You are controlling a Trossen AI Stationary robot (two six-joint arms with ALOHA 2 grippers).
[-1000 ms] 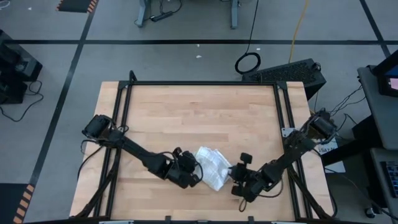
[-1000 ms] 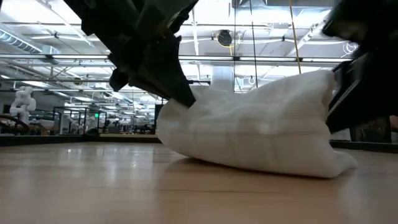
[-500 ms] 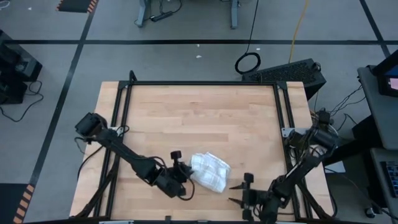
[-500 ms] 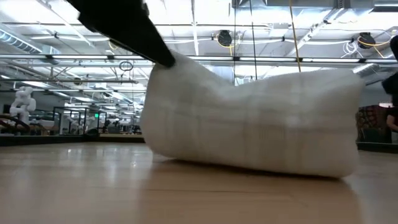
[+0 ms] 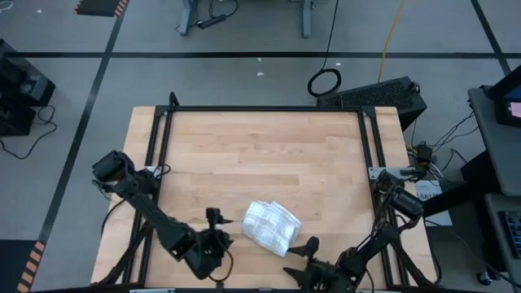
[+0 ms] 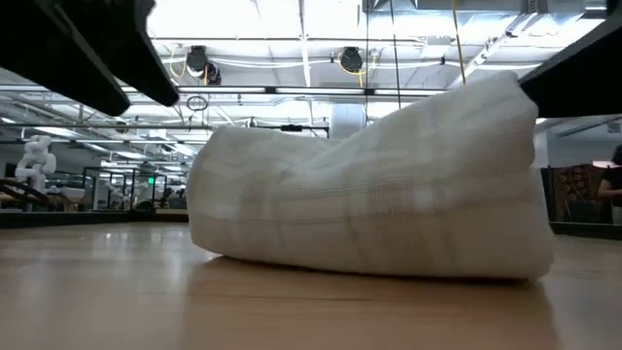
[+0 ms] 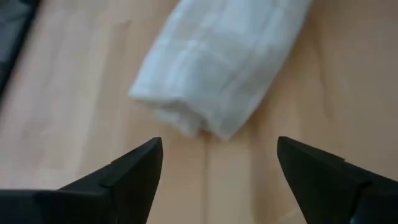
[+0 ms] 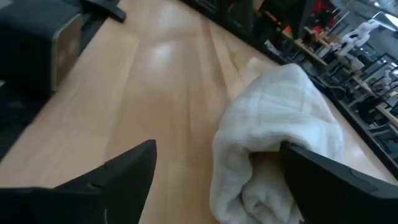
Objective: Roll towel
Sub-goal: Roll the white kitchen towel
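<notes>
The towel [image 5: 271, 226] is a short, thick white roll with faint plaid lines. It lies on its side on the wooden table near the front edge, also seen in the low view [image 6: 369, 194]. My left gripper [image 5: 221, 228] stands open just left of the roll, whose end [image 7: 186, 115] lies ahead of the fingers with bare wood between. My right gripper [image 5: 305, 259] is open at the roll's near right. That open end [image 8: 261, 186] shows its wound layers between the spread fingers, and in the high view no clear gap separates them.
Black frame rails [image 5: 159, 163] run along the table's left and right sides [image 5: 376, 163]. Both grippers are close to the near edge [image 5: 260, 286]. Bare wood [image 5: 260, 155] stretches behind the roll to the far edge.
Both grippers have opened and let go of the towel's ends. My left gripper has drawn back toward the table's left and near edge, and my right one toward the near edge. The roll has settled flat on the table and stays rolled.
</notes>
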